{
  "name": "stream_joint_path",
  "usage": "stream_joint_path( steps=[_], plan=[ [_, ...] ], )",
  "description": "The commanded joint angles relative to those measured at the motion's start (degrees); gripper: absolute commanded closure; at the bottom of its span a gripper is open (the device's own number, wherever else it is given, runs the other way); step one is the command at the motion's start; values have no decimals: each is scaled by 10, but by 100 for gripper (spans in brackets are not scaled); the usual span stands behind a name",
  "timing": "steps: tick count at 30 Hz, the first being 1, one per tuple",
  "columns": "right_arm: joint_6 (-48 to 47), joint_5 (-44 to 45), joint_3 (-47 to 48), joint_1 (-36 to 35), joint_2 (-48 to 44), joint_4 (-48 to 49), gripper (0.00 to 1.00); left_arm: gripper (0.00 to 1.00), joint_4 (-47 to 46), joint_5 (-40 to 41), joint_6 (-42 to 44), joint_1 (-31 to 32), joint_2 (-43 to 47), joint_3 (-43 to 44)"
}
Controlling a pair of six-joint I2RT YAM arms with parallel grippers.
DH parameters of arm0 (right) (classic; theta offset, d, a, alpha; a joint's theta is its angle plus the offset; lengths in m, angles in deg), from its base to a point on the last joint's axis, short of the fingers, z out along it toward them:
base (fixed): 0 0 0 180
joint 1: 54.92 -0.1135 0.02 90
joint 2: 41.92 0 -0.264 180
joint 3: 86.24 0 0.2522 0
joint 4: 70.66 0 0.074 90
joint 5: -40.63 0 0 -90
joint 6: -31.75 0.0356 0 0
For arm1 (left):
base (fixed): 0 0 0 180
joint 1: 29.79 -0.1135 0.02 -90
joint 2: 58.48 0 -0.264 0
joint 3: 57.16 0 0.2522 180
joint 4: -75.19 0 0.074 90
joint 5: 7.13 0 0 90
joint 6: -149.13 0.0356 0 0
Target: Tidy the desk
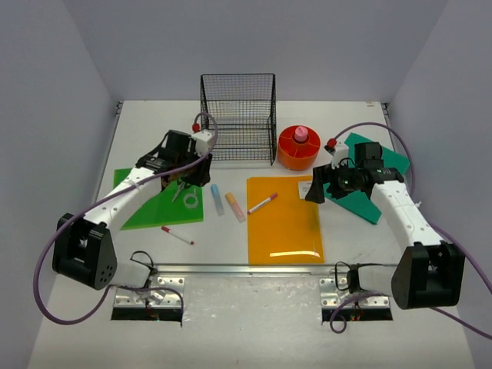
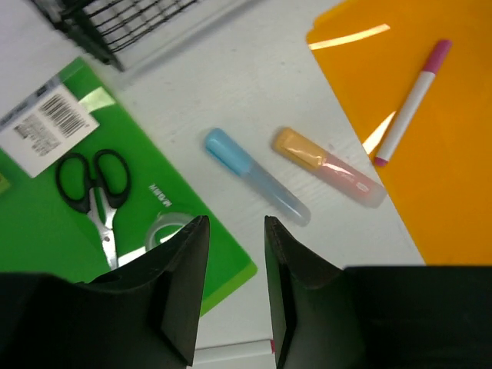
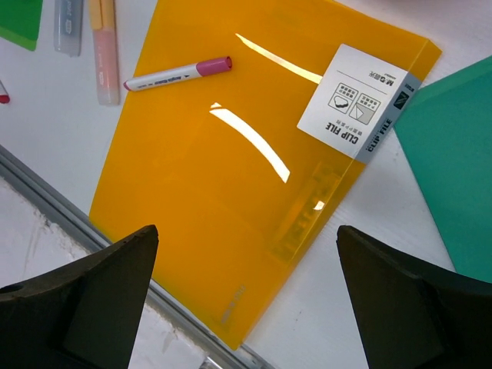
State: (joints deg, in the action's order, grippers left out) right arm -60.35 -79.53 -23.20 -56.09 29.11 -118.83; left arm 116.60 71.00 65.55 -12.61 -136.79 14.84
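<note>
The white desk (image 1: 219, 240) holds a green folder (image 1: 157, 201), an orange folder (image 1: 283, 223) and a teal folder (image 1: 367, 184). Scissors (image 2: 92, 192) and a tape roll (image 2: 165, 231) lie on the green folder (image 2: 46, 238). A blue highlighter (image 2: 254, 175) and an orange highlighter (image 2: 327, 165) lie on the bare desk. A pink marker (image 2: 407, 108) rests on the orange folder's edge. My left gripper (image 2: 234, 223) hovers open and empty above the green folder's corner, near the tape. My right gripper (image 3: 246, 231) is wide open and empty above the orange folder (image 3: 231, 177).
A black wire rack (image 1: 240, 115) stands at the back centre. A round orange tray (image 1: 299, 147) with a pink item stands to its right. A red marker (image 1: 177, 235) lies near the silver rail (image 1: 246, 269). The teal folder (image 3: 453, 169) lies right of the orange one.
</note>
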Motion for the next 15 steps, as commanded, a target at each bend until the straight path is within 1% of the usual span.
stream_joint_path(
  steps=[1, 2, 4, 5, 6, 8, 10, 11, 15],
  plan=[
    [37, 23, 5, -9, 17, 30, 1, 67, -10, 4, 40, 96, -16, 18],
    [41, 26, 6, -9, 18, 30, 1, 65, -14, 12, 41, 139, -38, 26],
    [53, 29, 7, -9, 25, 27, 1, 64, -11, 27, 37, 174, -71, 48],
    [57, 26, 9, -9, 26, 25, 1, 64, -7, 28, 34, 187, -90, 74],
    [61, 26, 9, -9, 27, 23, 1, 64, -4, 27, 32, 203, -127, 86],
    [72, 25, 10, -7, 30, 17, 1, 64, -1, 16, 21, 220, -181, 126],
    [78, 19, 10, 3, 31, 15, 1, 65, 0, 14, 17, 230, -213, 148],
    [85, 5, 12, 8, 36, 11, 1, 64, -2, 11, 13, 237, -239, 168],
    [108, -66, 23, 71, 61, -1, 1, 64, 3, 20, 6, 254, -302, 218]
  ],
)
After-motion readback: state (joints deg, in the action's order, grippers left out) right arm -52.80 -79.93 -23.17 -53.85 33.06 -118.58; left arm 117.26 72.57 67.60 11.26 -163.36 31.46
